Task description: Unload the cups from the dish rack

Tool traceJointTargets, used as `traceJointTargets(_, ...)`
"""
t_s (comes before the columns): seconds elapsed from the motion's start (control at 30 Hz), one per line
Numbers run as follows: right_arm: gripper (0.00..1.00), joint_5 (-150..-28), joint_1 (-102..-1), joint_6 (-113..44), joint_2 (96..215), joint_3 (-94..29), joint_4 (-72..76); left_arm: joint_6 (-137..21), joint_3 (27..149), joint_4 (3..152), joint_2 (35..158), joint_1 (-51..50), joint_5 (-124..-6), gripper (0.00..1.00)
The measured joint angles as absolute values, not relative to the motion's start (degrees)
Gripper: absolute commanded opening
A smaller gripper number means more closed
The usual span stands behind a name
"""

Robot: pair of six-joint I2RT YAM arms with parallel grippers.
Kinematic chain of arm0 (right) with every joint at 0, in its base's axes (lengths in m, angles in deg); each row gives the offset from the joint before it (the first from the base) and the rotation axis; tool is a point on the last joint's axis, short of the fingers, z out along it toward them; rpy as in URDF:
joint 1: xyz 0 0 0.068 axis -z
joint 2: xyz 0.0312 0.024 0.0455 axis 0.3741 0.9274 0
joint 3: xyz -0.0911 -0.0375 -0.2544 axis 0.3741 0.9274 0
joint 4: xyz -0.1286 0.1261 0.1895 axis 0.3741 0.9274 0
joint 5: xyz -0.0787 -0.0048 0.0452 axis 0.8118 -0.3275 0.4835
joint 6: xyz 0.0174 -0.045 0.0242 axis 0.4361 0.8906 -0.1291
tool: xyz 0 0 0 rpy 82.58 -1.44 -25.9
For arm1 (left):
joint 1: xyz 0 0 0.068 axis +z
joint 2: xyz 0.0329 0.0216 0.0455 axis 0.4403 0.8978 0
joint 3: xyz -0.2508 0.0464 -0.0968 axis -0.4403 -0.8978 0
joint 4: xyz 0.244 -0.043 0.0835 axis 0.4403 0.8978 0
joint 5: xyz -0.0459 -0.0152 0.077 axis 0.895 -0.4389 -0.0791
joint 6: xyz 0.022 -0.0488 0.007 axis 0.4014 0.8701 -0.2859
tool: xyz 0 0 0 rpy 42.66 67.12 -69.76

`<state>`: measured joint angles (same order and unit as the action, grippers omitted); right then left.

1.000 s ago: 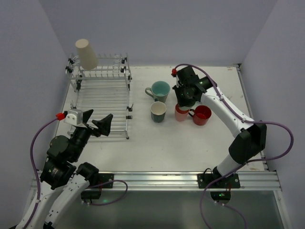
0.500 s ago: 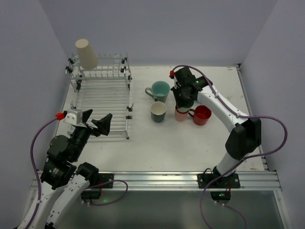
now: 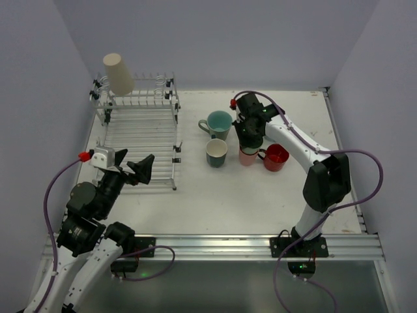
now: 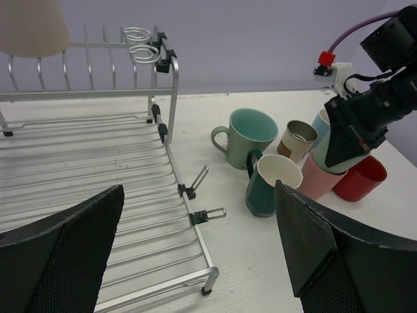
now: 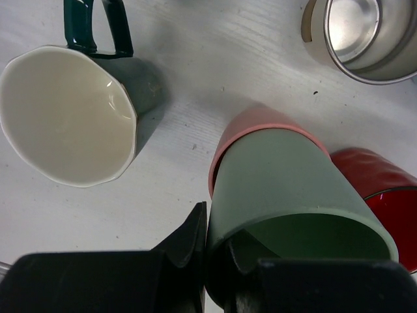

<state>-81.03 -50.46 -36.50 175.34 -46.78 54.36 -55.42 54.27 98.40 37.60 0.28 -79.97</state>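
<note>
The rectangular chrome wire dish rack [image 4: 85, 94] is bright polished metal. The beige tapered cup [image 3: 118, 74] looks matt. The mint-green mug [image 4: 251, 134], the dark green mug with a cream inside [image 5: 65, 114] and the red mug [image 5: 371, 176] are glossy, like glazed ceramic. The sage-green tapered cup [image 5: 287, 189] and the pink cup [image 5: 260, 116] are smooth and matt. The small steel-lined cup [image 5: 355, 29] gleams inside. The white table [image 5: 195, 85] is matt and faintly grained. The left end effector [image 4: 199, 188] has fingers [image 4: 65, 261] of rough-textured black plastic.

Left claw [image 3: 135, 168] spread wide, right claw [image 5: 207, 229] clamped

White table [image 3: 221, 195] between plain lavender walls [image 3: 228, 39].
</note>
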Motion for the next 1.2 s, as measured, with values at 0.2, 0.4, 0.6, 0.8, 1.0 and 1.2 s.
traceJointTargets(0.2,0.49,-80.8,-50.4,-36.1,175.6,-47.2,54.2,-55.4,54.3,98.3,38.8,0.6,-80.0,1.00)
traceJointTargets(0.4,0.63,-80.4,-50.4,-36.0,175.2,-49.3,54.1,-54.0,55.2,98.1,42.2,0.6,-80.9,1.00)
traceJointTargets(0.6,0.85,-80.9,-50.4,-37.0,168.5,-48.9,51.7,-52.1,65.5,99.3,54.0,0.6,-84.4,1.00)
traceJointTargets(0.8,0.97,-83.3,-50.4,-39.8,148.0,-36.6,40.5,-52.4,84.6,101.5,70.7,0.8,-92.9,1.00)
traceJointTargets(1.0,0.98,-90.6,-50.4,-44.6,132.5,-21.6,27.4,-53.7,99.7,103.6,85.1,8.4,-95.6,1.00)
traceJointTargets(1.2,0.98,-96.1,-50.5,-47.4,131.1,-13.1,19.8,-54.3,108.6,105.8,96.3,16.9,-94.2,1.00)
